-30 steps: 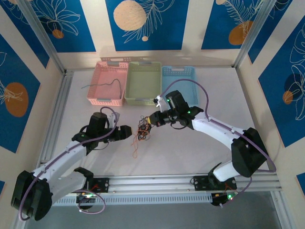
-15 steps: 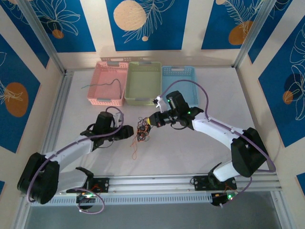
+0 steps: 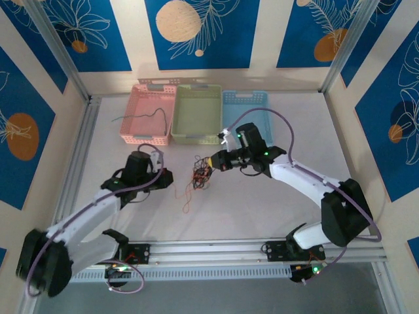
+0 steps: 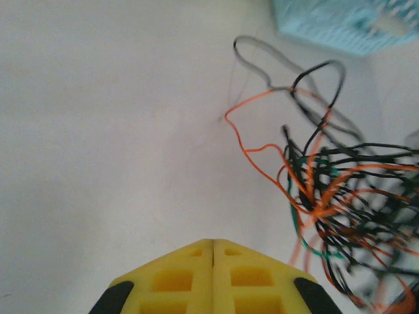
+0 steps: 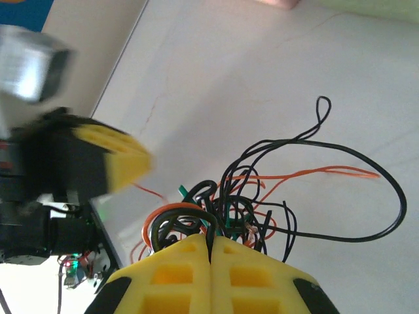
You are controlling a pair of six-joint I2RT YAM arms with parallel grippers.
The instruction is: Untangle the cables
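The cables (image 3: 201, 173) form one tangled clump of black, orange and green wires held up above the white table, with an orange strand (image 3: 185, 199) trailing toward me. My right gripper (image 3: 210, 163) is shut on a black loop at the clump's right side; in the right wrist view the cables (image 5: 262, 196) rise from between the yellow jaws of the right gripper (image 5: 211, 239). My left gripper (image 3: 171, 178) is shut on an orange strand, a short way left of the clump. In the left wrist view the left gripper (image 4: 213, 241) points at bare table, with the cables (image 4: 340, 196) to its right.
Three baskets stand in a row at the back: pink (image 3: 134, 124), green (image 3: 196, 134) and blue (image 3: 252, 98). A single dark wire (image 3: 154, 114) lies in the pink one. Aluminium rails run along the left and near edges of the table (image 3: 262, 203).
My left gripper closed on an orange strand and drew back left from the clump. The right gripper shifted slightly right, keeping its hold on the cables.
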